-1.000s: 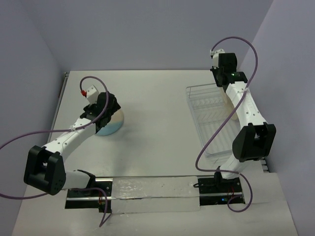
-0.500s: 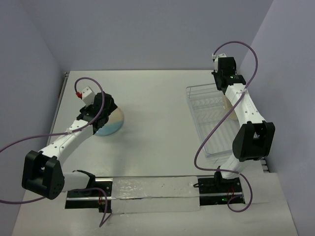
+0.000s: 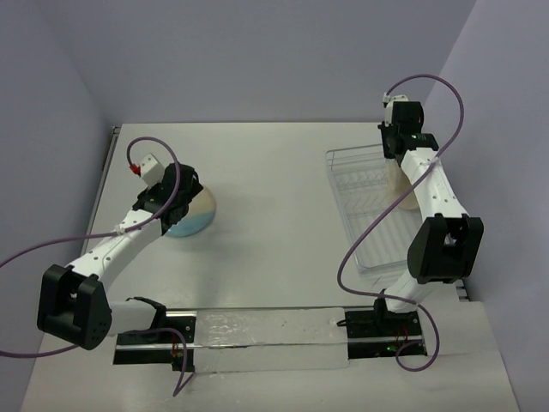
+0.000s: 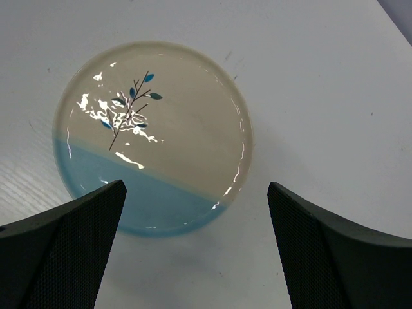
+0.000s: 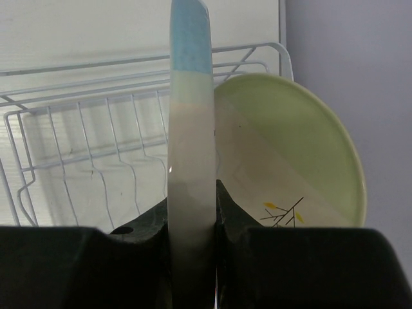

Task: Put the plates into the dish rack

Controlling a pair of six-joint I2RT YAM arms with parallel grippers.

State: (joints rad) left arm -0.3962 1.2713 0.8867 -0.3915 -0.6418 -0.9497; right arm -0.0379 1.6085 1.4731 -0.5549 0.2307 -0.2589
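One blue plate point(image 4: 151, 129) lies flat on the worktop point(image 3: 266, 189) beneath my left tool point(image 4: 196, 193), jaws wide apart. My right tool point(image 5: 192, 212) is clamped on a second blue plate point(image 5: 190, 129), edge-up over the rack's point(image 3: 371, 245) far end, just beside the green plate point(image 5: 290, 148) leaning inside.

Robotics lab test cell, by the look. My 2 arms point(image 3: 111, 245) bolted to metal rail point(image 3: 266, 330) at edge of white table point(image 3: 274, 172). Plain lilac walls point(image 3: 257, 60) round 3 sides.
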